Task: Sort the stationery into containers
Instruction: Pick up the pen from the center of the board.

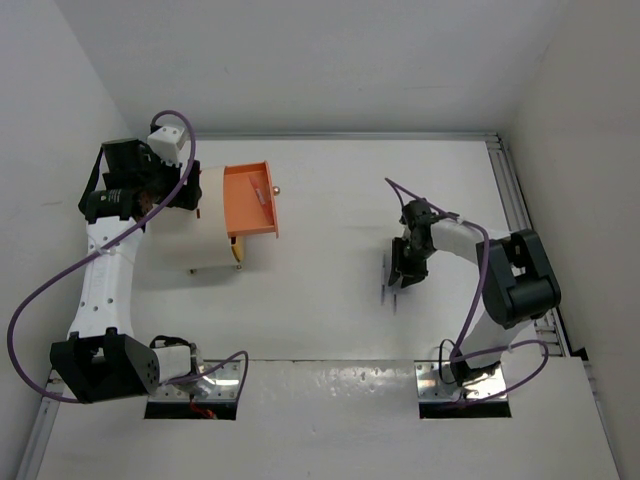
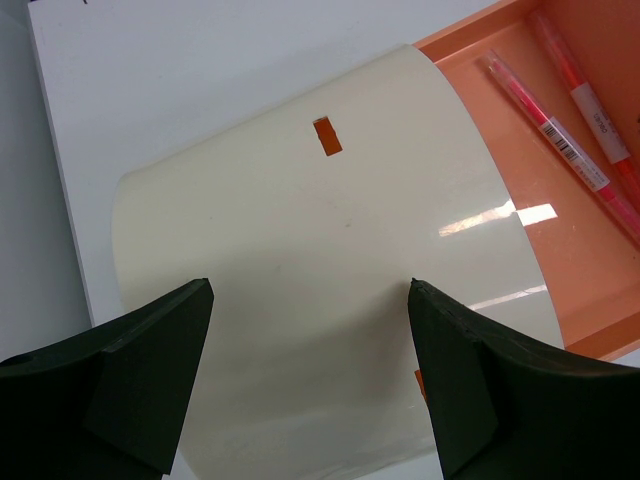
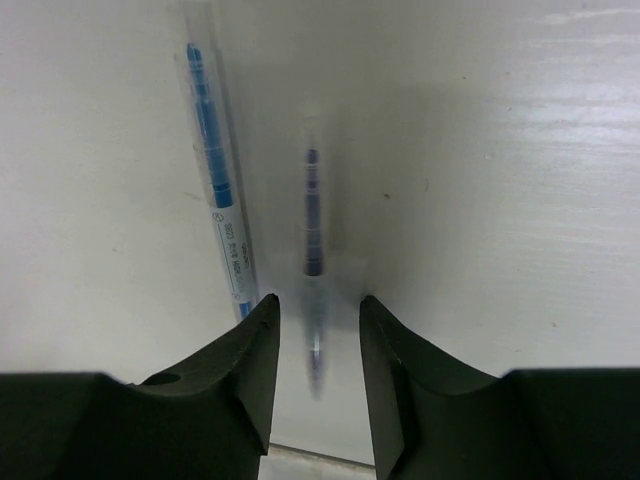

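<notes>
On the table lie two thin pens side by side: a blue pen and a darker purple-blue pen. My right gripper is low over them and open by a narrow gap, the darker pen's near end between its fingers, the blue pen just outside the left finger. In the top view the right gripper stands right of centre. An orange drawer is pulled out of the cream drum-shaped cabinet and holds two pink pens. My left gripper is open wide over the cabinet's curved wall, holding nothing.
The cabinet stands at the table's left with the open drawer pointing toward the middle, its brass knob at the front. A metal rail runs along the right edge. White walls close in on three sides.
</notes>
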